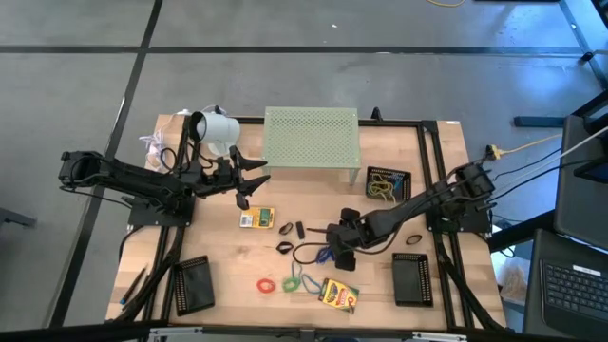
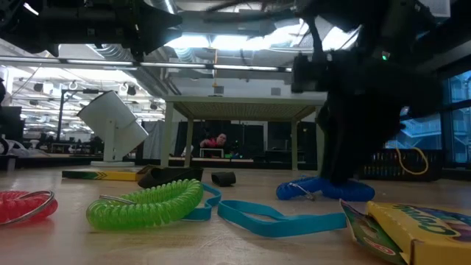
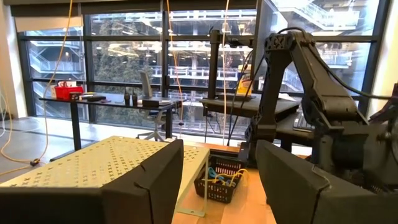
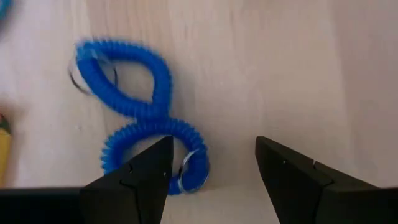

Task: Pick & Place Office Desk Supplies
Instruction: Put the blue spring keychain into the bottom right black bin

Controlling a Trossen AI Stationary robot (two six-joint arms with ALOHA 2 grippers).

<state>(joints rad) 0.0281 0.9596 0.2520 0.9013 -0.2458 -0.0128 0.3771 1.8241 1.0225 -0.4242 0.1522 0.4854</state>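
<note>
Two dark arms reach over a pale wooden table (image 1: 218, 256) that stands on a grey concrete floor crossed by dark seams. From above, the left gripper (image 1: 249, 180) hovers near the white lamp-like object (image 1: 215, 126), its jaws apart and holding nothing; one crayon box (image 1: 256, 219) lies just below those jaws on the wood. The right gripper (image 1: 338, 249) sits low at the table's middle, jaws apart, with the blue coil loop (image 1: 325, 255) right at its tips. A second crayon box (image 1: 338, 294) lies near the front edge, and the red loop (image 1: 265, 284) and green coil loop (image 1: 292, 283) lie farther along that edge. A pale green perforated stand (image 1: 312, 138) fills the table's far side, and a black mesh basket (image 1: 388, 183) sits next to it.

At table height, the green coil loop (image 2: 147, 204) and a flat blue band (image 2: 272, 219) lie in front, the blue coil loop (image 2: 324, 189) under the dark right gripper (image 2: 346, 173). Behind is a workshop hall with ceiling lights and a person beyond the stand.

Past the left wrist's spread fingers (image 3: 149, 186) are the stand (image 3: 106, 163), the basket (image 3: 221, 183), tall windows and a desk.

The right wrist view shows the blue coil loop (image 4: 140, 121) on bare wood, one end between the parted fingers (image 4: 140, 177), not gripped.
</note>
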